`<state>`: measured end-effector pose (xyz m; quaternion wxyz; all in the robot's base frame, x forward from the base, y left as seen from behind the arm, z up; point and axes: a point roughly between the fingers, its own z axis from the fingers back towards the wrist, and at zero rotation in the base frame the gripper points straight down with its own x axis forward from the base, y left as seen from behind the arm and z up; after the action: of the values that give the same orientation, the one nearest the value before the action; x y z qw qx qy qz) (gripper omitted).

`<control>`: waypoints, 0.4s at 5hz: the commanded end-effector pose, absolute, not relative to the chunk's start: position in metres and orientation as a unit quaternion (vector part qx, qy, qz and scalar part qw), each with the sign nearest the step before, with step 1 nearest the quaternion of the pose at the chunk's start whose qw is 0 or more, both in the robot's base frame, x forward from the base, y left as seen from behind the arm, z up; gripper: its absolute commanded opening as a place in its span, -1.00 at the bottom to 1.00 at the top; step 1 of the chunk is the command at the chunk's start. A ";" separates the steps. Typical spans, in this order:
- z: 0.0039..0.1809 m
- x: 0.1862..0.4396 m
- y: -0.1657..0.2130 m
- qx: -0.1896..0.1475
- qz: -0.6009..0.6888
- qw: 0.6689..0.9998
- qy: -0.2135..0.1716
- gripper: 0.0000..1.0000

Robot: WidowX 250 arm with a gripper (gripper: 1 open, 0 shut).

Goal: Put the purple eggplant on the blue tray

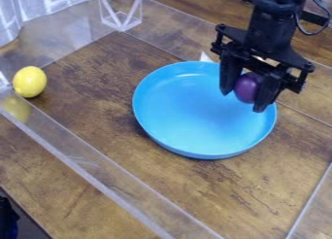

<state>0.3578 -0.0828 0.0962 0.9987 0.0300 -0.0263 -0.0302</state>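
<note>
The blue tray (182,121) is a large round shallow dish lying on the wooden table, right of centre. Over its far right part hangs my black gripper (250,89), pointing straight down. Its fingers are shut on the purple eggplant (247,86), which shows as a small glossy purple lump between them. The eggplant is held just above the tray's floor, and I cannot tell whether it touches it. The gripper's frame hides most of the eggplant.
A round yellow lemon (29,82) rests at the left edge of the table. Clear plastic walls (78,24) run along the back left, and a clear strip crosses the front of the wooden top.
</note>
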 end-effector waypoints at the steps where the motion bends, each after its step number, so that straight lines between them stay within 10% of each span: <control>1: 0.130 0.358 -0.089 0.022 -0.033 0.996 -0.077 -1.00; 2: 0.128 0.358 -0.090 0.023 -0.031 0.996 -0.078 -1.00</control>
<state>0.3590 -0.0853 0.0956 0.9986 0.0321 -0.0338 -0.0252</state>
